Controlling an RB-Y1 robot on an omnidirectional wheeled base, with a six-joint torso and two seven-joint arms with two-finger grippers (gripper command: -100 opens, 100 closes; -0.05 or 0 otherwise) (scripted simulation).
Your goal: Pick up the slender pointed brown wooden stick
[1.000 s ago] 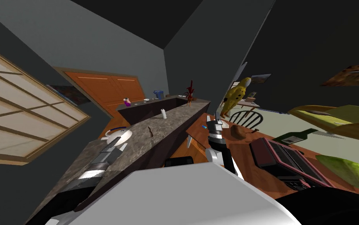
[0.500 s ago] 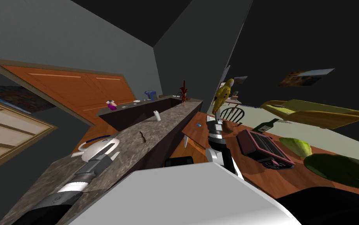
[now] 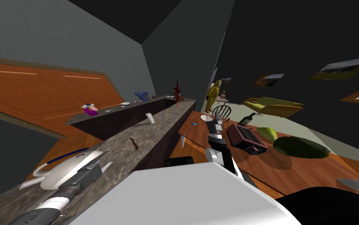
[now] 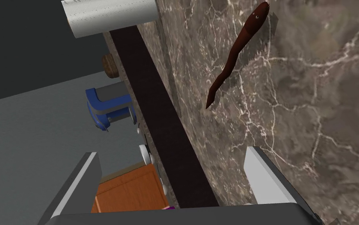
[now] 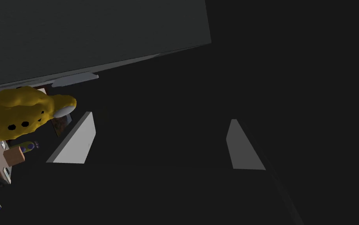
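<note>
Stick [image 4: 233, 54]: lying flat on the marbled table [image 4: 311, 117], ahead of my left gripper [image 4: 172, 152], not touching it.
Axis: sharp end pointing toward that gripper.
Left gripper: I am holding it spread, empty.
Right gripper [image 5: 161, 117]: spread, sitting farther off.

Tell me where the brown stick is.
The stick lies flat on the marbled counter, just beyond the open fingers of the left gripper, between the white teapot and the white roll.
</note>
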